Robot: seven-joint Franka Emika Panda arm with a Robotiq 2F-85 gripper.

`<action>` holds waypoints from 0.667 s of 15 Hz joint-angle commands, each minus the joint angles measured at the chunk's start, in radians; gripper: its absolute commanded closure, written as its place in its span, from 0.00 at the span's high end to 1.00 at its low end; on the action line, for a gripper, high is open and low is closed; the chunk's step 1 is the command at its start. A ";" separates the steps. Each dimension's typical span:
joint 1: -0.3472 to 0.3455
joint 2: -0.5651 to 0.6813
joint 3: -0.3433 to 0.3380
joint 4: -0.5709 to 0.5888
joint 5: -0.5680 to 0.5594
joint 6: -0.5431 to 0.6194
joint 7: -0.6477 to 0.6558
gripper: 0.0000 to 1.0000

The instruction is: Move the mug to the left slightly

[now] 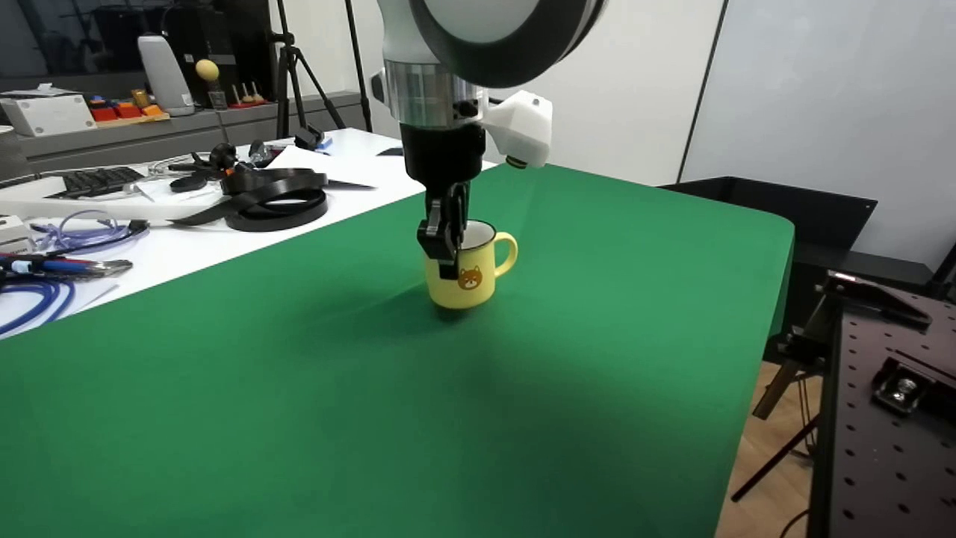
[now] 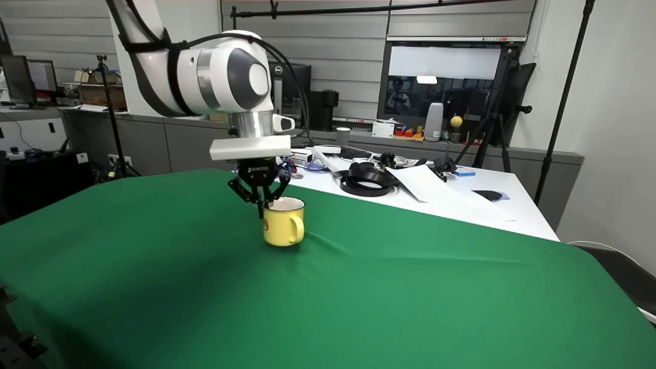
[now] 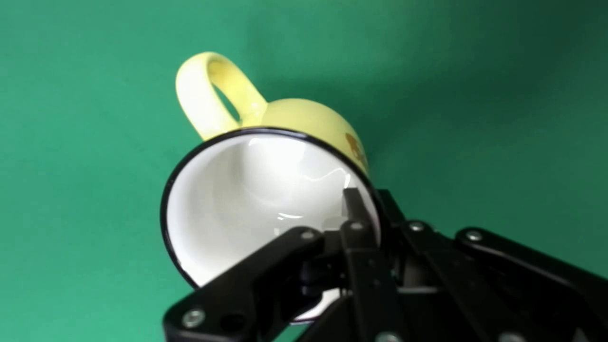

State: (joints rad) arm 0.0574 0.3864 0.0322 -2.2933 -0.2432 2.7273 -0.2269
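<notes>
The pale-yellow mug (image 1: 478,290) stands upright on the green table, and it also shows in an exterior view (image 2: 280,229). In the wrist view the mug (image 3: 266,185) shows its white interior, black rim, loop handle and part of the brown bear mark. My gripper (image 3: 368,195) is shut on the mug's wall, with one finger inside the rim and one outside. The gripper also shows in both exterior views (image 1: 449,263) (image 2: 264,207), pointing down at the mug's rim on the side away from the handle. Whether the mug's base touches the cloth is hard to tell.
A green cloth (image 1: 299,418) covers the table. A white table (image 2: 461,207) adjoins it, with a coiled black strap (image 2: 366,179), papers, cables and a keyboard (image 1: 97,179). A black perforated board (image 1: 881,418) stands beyond the green table's edge.
</notes>
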 commanded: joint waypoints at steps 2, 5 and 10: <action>0.003 -0.106 0.056 -0.105 0.029 0.012 -0.013 0.03; 0.018 -0.138 0.064 -0.164 0.031 0.043 0.014 0.03; 0.062 -0.171 0.020 -0.243 -0.027 0.187 0.079 0.07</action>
State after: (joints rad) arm 0.0842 0.2720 0.0921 -2.4785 -0.2230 2.8551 -0.2200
